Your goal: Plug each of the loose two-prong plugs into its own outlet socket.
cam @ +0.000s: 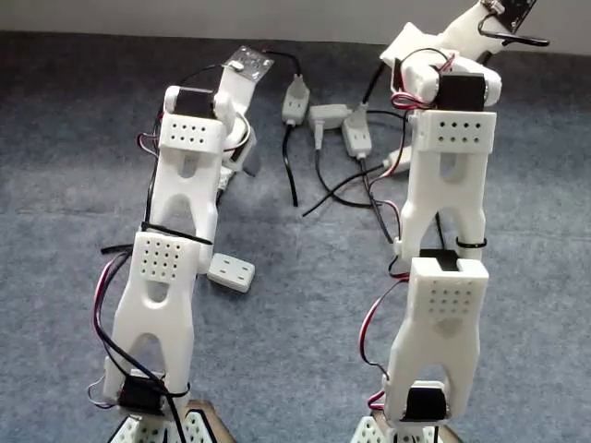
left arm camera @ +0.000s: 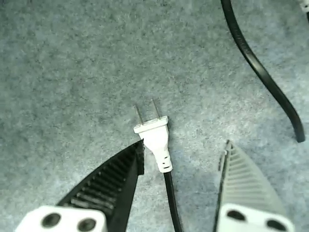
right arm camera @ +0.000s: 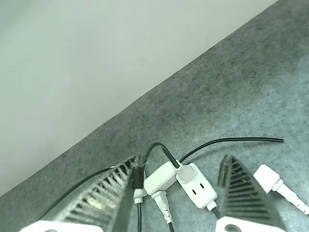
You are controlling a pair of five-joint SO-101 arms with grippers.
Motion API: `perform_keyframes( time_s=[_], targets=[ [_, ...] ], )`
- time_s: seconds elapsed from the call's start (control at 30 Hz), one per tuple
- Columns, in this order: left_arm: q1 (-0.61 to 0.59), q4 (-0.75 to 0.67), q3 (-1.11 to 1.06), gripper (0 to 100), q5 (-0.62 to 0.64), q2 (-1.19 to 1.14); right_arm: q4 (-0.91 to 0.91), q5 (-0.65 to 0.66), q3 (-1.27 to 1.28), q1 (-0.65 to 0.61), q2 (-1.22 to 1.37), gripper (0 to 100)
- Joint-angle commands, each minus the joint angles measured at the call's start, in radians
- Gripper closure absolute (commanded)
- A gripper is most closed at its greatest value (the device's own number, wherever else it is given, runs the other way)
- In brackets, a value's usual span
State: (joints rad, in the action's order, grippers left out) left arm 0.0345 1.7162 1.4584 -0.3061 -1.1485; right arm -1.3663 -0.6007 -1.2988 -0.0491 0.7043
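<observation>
The left gripper (left arm camera: 183,144) stood open, its fingers either side of a white two-prong plug (left arm camera: 155,135) lying on the grey carpet (left arm camera: 72,72). The right gripper (right arm camera: 181,158), also spread, hung above clustered outlet sockets (right arm camera: 198,187) near the carpet's far edge.

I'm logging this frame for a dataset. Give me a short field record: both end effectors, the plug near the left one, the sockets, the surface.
surface: grey carpet
two-prong plug: flat on the carpet, black cord attached, not clamped
left end effector: open, fingers either side of the two-prong plug
socket cluster: white, cabled, on the carpet
right end effector: open, facing the socket cluster
outlet block: alone beside the left arm
</observation>
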Motion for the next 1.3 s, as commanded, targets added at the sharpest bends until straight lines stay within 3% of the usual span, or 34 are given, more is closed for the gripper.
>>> perform_keyframes(
  time_s=[0.0,0.17,0.4,0.6,1.27],
  targets=[
    [-0.041,0.009,0.047,76,0.032,0.008,0.019,-0.008,-0.045,0.008,-0.067,75.3],
    [-0.101,0.017,0.044,76,0.124,-0.002,0.019,-0.008,-0.054,0.007,-0.018,75.3],
    [-0.061,0.012,0.050,76,0.133,-0.091,0.019,-0.009,-0.054,-0.005,-0.013,75.3],
    [-0.051,-0.014,0.051,76,0.348,-0.108,0.016,-0.009,-0.054,-0.015,-0.013,75.3],
    [-0.039,-0.101,0.048,77,0.356,-0.133,0.015,-0.009,-0.054,-0.015,-0.013,75.3]
  ],
)
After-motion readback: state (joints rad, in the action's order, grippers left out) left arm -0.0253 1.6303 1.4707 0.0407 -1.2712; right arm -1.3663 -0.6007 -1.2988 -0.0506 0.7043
